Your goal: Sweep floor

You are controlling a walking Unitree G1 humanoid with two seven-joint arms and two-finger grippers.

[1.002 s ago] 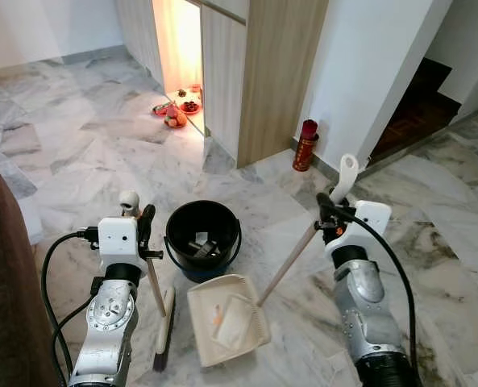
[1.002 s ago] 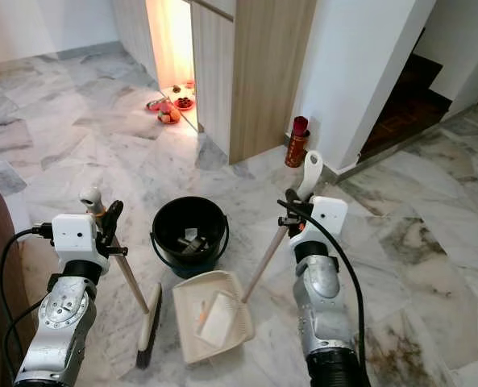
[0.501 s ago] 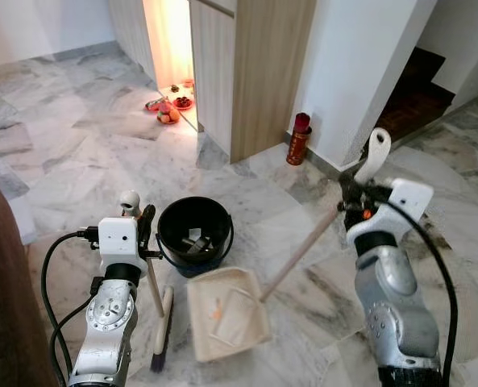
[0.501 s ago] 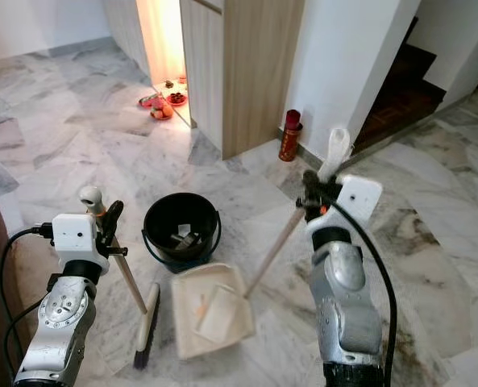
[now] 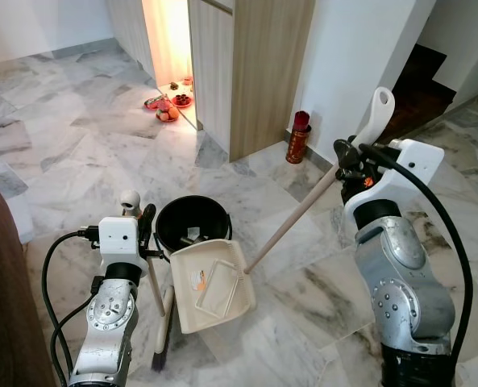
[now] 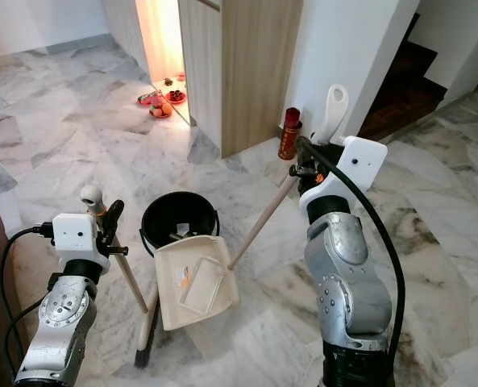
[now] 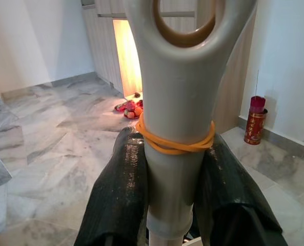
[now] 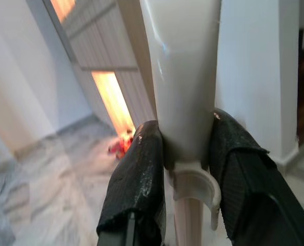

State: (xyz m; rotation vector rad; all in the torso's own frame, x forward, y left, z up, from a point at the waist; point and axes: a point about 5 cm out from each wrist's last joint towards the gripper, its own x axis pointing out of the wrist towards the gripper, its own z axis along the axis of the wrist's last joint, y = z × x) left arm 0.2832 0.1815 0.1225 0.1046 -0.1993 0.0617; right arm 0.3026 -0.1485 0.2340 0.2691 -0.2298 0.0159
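My right gripper (image 5: 350, 155) is shut on the long handle of a cream dustpan (image 5: 209, 283), which hangs tilted above the floor with its rim against a black bucket (image 5: 192, 227). White paper scraps and an orange bit lie in the pan. In the right wrist view the fingers (image 8: 136, 179) clamp the handle's pale grip. My left gripper (image 5: 144, 228) is shut on a broom handle (image 7: 176, 133); the broom head (image 5: 164, 331) rests on the marble floor beside the pan. The bucket holds some debris.
A red canister (image 5: 299, 137) stands by the white wall. A wooden cabinet (image 5: 255, 64) rises behind the bucket, with red dishes (image 5: 168, 108) on the floor in a lit opening. A brown furniture edge (image 5: 1, 298) is at my left. Dark stairs (image 5: 420, 81) lie at the right.
My right gripper has risen and pulled the handle up, so the dustpan has lifted off the floor and tipped toward the bucket. The camera shifted slightly. The left arm and broom stayed put.
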